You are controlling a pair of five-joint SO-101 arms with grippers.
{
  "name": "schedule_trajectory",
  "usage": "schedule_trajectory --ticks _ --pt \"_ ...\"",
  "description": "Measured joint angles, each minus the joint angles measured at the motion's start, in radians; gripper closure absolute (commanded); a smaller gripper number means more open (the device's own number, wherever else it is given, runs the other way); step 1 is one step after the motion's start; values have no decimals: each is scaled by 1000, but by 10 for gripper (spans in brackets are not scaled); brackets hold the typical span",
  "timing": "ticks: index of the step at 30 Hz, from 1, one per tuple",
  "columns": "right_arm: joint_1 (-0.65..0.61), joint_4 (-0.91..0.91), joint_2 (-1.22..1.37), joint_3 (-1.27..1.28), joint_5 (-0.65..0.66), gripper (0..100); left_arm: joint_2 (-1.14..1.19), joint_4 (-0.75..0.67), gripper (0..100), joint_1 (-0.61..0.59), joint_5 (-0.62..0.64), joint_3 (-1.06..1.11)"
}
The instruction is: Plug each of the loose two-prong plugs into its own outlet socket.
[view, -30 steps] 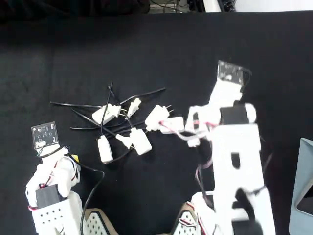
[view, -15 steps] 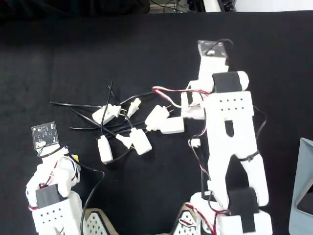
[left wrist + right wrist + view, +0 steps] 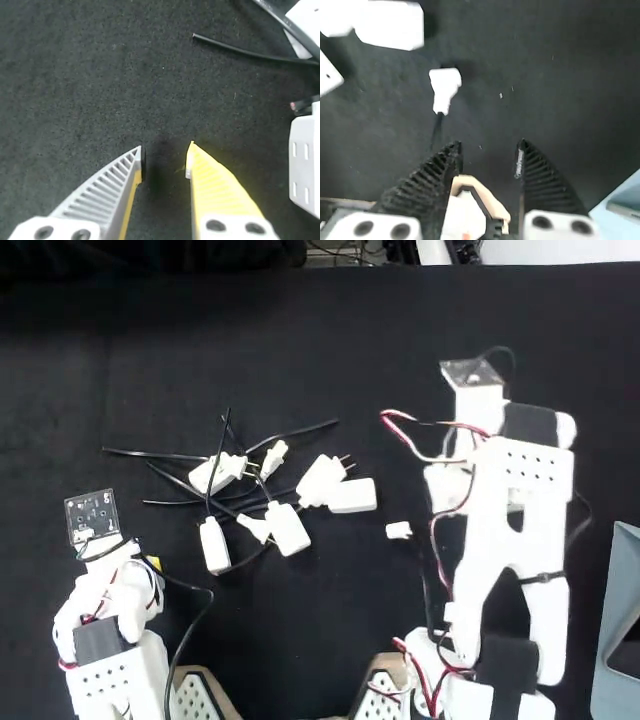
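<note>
Several white outlet blocks and two-prong plugs with black cords lie tangled at mid-table (image 3: 270, 500). A pronged plug (image 3: 322, 478) rests against a white block (image 3: 352, 496). One small loose white plug (image 3: 398, 530) lies apart beside the right arm (image 3: 510, 520); in the right wrist view this small plug (image 3: 444, 88) sits ahead of my right gripper (image 3: 487, 145), which is open and empty, with the white block (image 3: 390, 25) farther off. My left gripper (image 3: 165, 147) is open over bare cloth near the table's front left, with a white outlet block (image 3: 306, 165) beside it.
Black cloth (image 3: 330, 350) covers the whole table. A black cord (image 3: 250, 50) runs past the left gripper. A pale blue container (image 3: 620, 630) stands at the right edge. The left arm (image 3: 105, 620) sits folded at the front left.
The right arm swung from beside the pronged plug and block outward, then back to the right, away from the cluster. The plugs, blocks and left arm stayed put.
</note>
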Motion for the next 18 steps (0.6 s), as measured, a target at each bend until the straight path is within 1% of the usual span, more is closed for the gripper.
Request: schedule_trajectory --ticks 2,6,8,10,13,15,18 --pt "15 0 0 44 34 819 0 0 848 0 0 0" --pt "3 -12 0 178 68 819 0 0 848 0 0 0" --pt "-34 -41 0 259 69 819 0 0 848 0 0 0" --pt "-100 -74 0 336 69 819 0 0 848 0 0 0" --pt "-213 -118 0 348 68 818 0 0 848 0 0 0" --pt "-292 -137 0 348 18 818 0 0 848 0 0 0" --pt "-377 -167 0 282 -143 818 0 0 848 0 0 0"
